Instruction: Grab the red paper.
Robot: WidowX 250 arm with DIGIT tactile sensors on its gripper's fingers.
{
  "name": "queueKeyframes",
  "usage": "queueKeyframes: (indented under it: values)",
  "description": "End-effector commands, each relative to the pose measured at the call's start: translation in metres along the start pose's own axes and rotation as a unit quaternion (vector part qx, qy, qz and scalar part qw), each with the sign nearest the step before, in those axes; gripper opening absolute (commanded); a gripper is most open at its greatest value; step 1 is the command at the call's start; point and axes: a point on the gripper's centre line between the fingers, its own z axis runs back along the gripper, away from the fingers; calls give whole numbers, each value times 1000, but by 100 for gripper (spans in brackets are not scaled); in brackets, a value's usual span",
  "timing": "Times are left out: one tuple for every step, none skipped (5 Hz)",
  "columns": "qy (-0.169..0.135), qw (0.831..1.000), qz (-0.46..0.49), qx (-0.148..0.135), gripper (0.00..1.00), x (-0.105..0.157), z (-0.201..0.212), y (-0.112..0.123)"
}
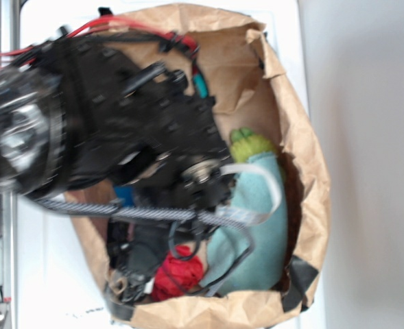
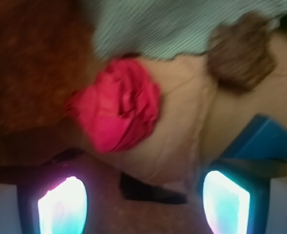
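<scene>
White tabletop (image 1: 366,137) runs around a deep, open bag of crumpled brown paper (image 1: 304,137), and that bag holds everything I am working over. My black arm (image 1: 119,130) reaches in from the left of the exterior view and covers much of the bag. Its gripper (image 1: 136,274) hangs low near the bag's front edge, though from that side I cannot make out the fingers.

From the wrist view I see the two fingers (image 2: 63,204) spread wide, glowing pale at the bottom of the frame, with nothing between them. The red paper (image 2: 119,109) lies on the brown floor of the bag ahead of the fingers, apart from them and closer to the left one. It touches the edge of a light green cloth (image 2: 182,24) beyond it. A brown lump (image 2: 243,51) sits to the right against the same cloth, and a blue block (image 2: 265,139) lies just beyond the right finger.

In the exterior view a yellow-green thing (image 1: 251,144) rests at the far end of the cloth.
</scene>
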Motion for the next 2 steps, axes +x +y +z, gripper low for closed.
queueKeyframes:
  values:
    - [-47, 998, -36, -18, 100, 6, 3, -25]
    - [-50, 998, -23, -25, 100, 16, -6, -24]
